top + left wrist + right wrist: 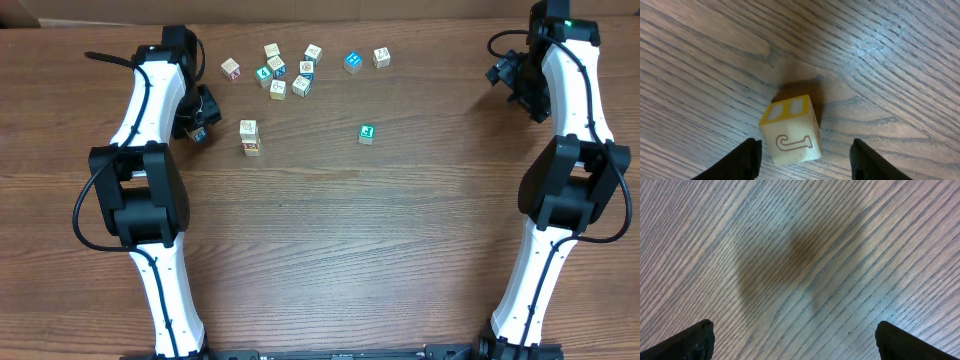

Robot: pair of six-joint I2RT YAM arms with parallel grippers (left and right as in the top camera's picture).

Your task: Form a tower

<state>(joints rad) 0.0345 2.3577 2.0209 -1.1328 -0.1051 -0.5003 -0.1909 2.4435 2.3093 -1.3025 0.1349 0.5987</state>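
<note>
Tower (249,137) stands on the table (330,250), left of centre and well short of the far edge. From above it reads as pale cubes one on another w/ red print showing; can't tell how many are in it. Nothing touches it.

About level w/ it, off to the right, a lone cube (367,133) w/ a blue-green face sits by itself, well apart from everything.

Just beside the tower on its left is the L gripper (806,165), pointing down at the wood. Its pincer is released: a J cube (790,132) lies btwn the two dark fingers (747,160) w/ bare wood showing on both sides, so neither pad touches it. That cube is pale, has a red-outlined J on the side facing the wrist cam and a yellow-framed top, and sits turned a bit askew to the fingers.

Farther back, the loose cubes (290,70) are scattered in a rough band, some touching, some apart, blue faces on a few.

At the far right corner, the R gripper (800,345) hangs over bare wood, pincer spread wide, grasping nothing.
</note>
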